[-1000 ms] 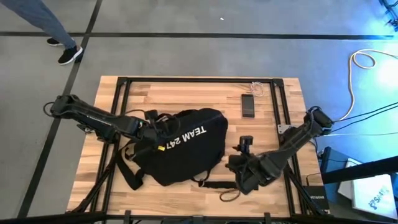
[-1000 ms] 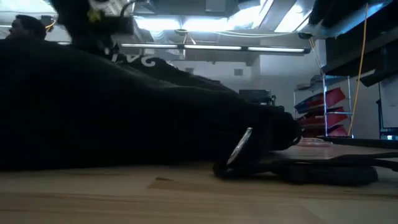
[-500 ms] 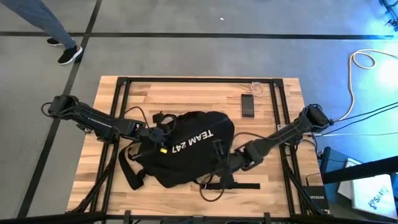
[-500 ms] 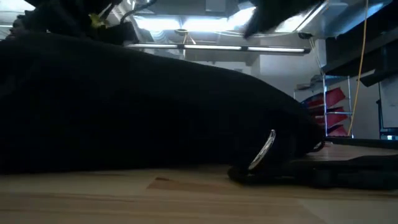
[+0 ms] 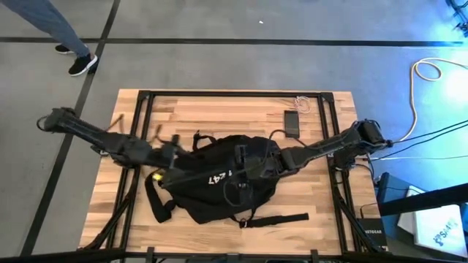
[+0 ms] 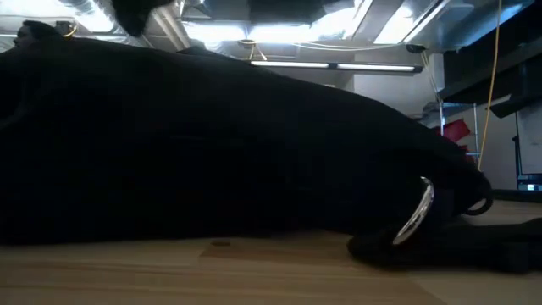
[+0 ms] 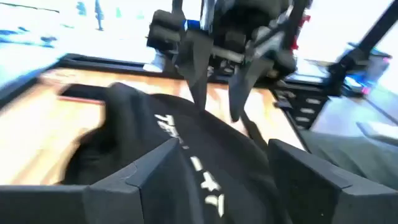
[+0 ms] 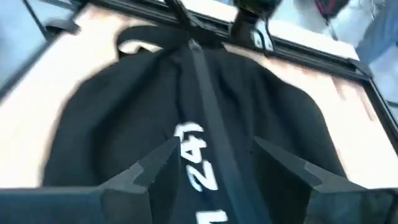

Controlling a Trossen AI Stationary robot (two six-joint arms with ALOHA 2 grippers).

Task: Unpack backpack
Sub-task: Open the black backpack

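The left gripper (image 5: 170,150) has its fingers (image 7: 149,171) spread, with backpack (image 5: 219,179) fabric showing between them but nothing pinched; it sits at the backpack's left edge, beside the white lettering (image 5: 218,177). A second ago that gripper was closed and lower down at about the same spot, so it has opened and risen.

The right gripper (image 5: 245,162) also has its fingers (image 8: 146,163) apart, set to either side of a dark strap (image 8: 211,134) that runs down the middle of the backpack (whether the pads actually touch the strap, I cannot tell). It now hangs over the backpack's upper centre. A second ago it was off the backpack's lower right corner, over bare wood, and half a second ago at the right edge, so the right arm has swung in across the bag.

The backpack lies flat at the middle of the table (image 5: 322,204), its shoulder straps (image 5: 157,204) trailing off its lower left side and one loose strap (image 5: 274,219) lying just below it. It has shifted and turned since earlier: the lettering, upside down as before, now sits a little lower. In the low view the bag (image 6: 212,144) fills nearly everything, with a metal ring (image 6: 418,212) at its right end, further right than before.

A black phone (image 5: 291,123) lies beyond the backpack's upper right, unmoved. A person's leg and shoe (image 5: 77,62) stand on the floor past the table's far left corner.
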